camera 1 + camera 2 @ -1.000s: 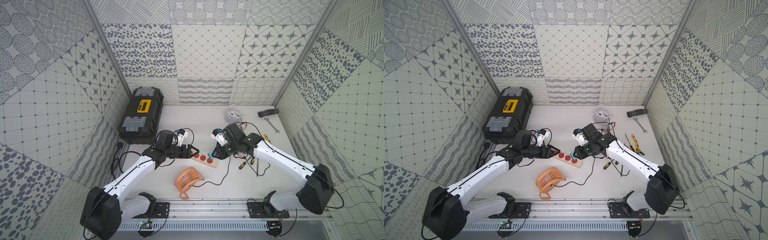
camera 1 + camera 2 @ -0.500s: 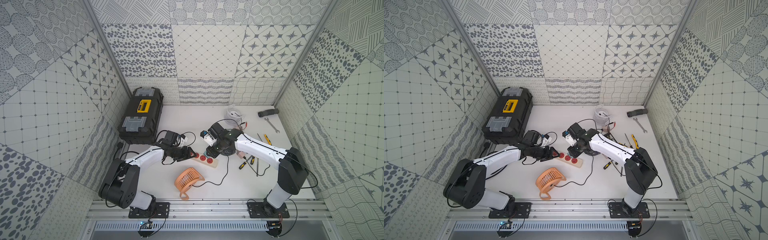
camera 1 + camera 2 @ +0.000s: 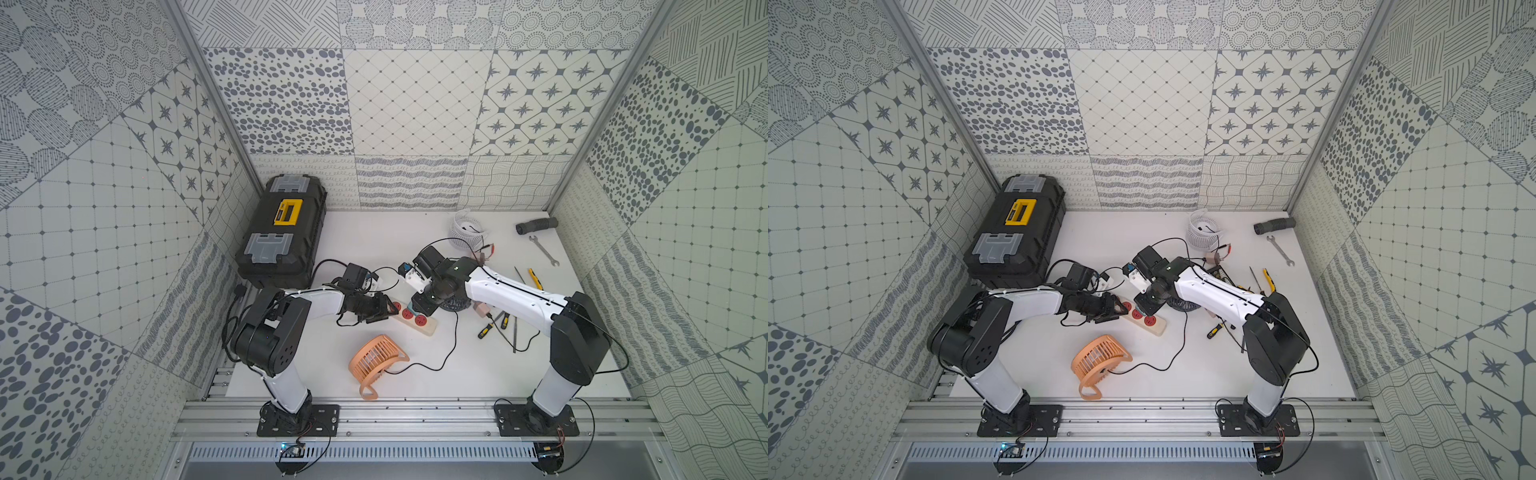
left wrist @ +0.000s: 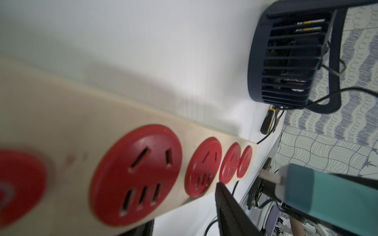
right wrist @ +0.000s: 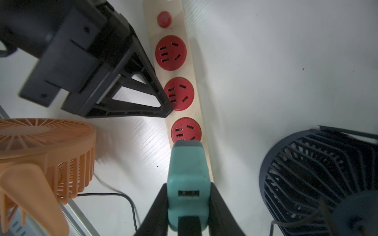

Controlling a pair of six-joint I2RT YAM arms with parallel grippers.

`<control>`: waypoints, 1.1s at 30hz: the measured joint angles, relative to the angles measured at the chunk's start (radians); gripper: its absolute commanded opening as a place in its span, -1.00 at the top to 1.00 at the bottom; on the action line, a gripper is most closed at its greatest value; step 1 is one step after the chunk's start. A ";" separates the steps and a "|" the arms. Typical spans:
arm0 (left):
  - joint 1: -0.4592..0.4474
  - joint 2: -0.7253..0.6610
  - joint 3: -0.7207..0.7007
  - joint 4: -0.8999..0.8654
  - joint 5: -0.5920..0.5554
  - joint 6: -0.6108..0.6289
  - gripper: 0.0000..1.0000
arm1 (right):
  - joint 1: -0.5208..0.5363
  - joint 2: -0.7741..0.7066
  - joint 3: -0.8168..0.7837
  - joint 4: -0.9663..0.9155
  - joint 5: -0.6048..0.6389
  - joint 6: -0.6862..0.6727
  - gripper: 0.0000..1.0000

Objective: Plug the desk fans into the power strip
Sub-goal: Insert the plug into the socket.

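Plug (image 5: 188, 173) clamped in my right jaws, above strip (image 5: 188, 114), not yet in; left jaws at strip, state unclear.

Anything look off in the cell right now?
The orange desk fan lies tipped over near the front rail, grille up, off its stand. The teal adapter in the right gripper shows an empty USB port: a black cable is plugged in just below it.
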 measured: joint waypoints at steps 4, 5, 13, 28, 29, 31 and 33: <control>-0.006 0.019 0.008 0.072 0.002 -0.017 -0.02 | 0.000 0.019 0.034 0.002 0.019 0.029 0.62; -0.006 0.015 0.006 0.083 -0.001 -0.018 -0.03 | 0.000 0.024 0.043 0.002 0.023 0.037 0.62; 0.034 -0.058 -0.036 0.156 -0.070 -0.032 0.14 | 0.000 0.089 0.127 0.007 0.032 0.085 0.61; 0.103 -0.071 -0.045 0.209 -0.211 -0.039 0.09 | 0.011 0.249 0.286 0.030 0.021 0.127 0.60; 0.106 -0.073 -0.045 0.210 -0.220 -0.037 0.06 | 0.013 0.257 0.294 0.031 0.021 0.129 0.60; 0.110 -0.077 -0.042 0.211 -0.240 -0.030 0.01 | 0.014 0.272 0.308 0.033 0.018 0.132 0.60; 0.111 -0.077 -0.033 0.211 -0.255 -0.023 -0.03 | 0.014 0.283 0.316 0.035 0.016 0.137 0.60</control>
